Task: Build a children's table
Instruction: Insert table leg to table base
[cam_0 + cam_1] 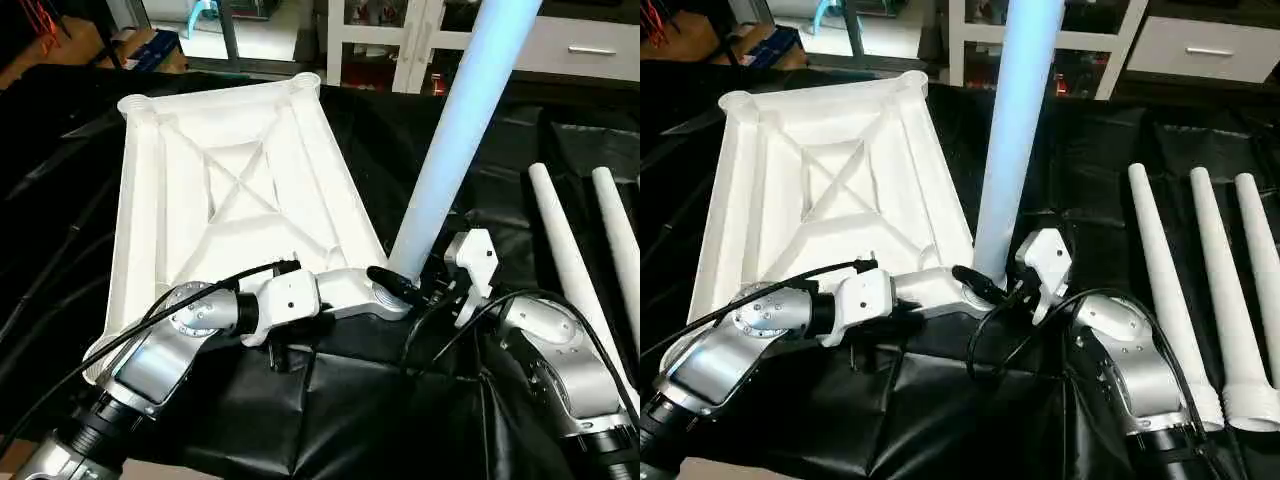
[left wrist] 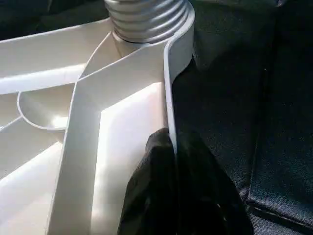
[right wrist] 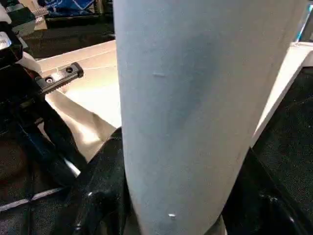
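The white table top point(image 1: 240, 180) lies underside up on the black cloth, its X ribs showing. One white leg point(image 1: 455, 140) stands upright in the near right corner socket. Its threaded end point(image 2: 146, 19) enters the socket in the left wrist view. My left gripper point(image 1: 395, 285) reaches across the near edge and is shut on the top's rim point(image 2: 168, 88) just beside that socket. My right gripper point(image 1: 425, 272) is shut around the leg's lower part, a black finger point(image 3: 98, 186) on each side of the tube point(image 3: 195, 98).
Three spare legs point(image 1: 1165, 280) point(image 1: 1230, 290) point(image 1: 1265, 250) lie side by side on the cloth at the right. A white shelving unit point(image 1: 1110, 40) stands behind the work area. Black cloth point(image 1: 350, 400) folds over the near edge between my forearms.
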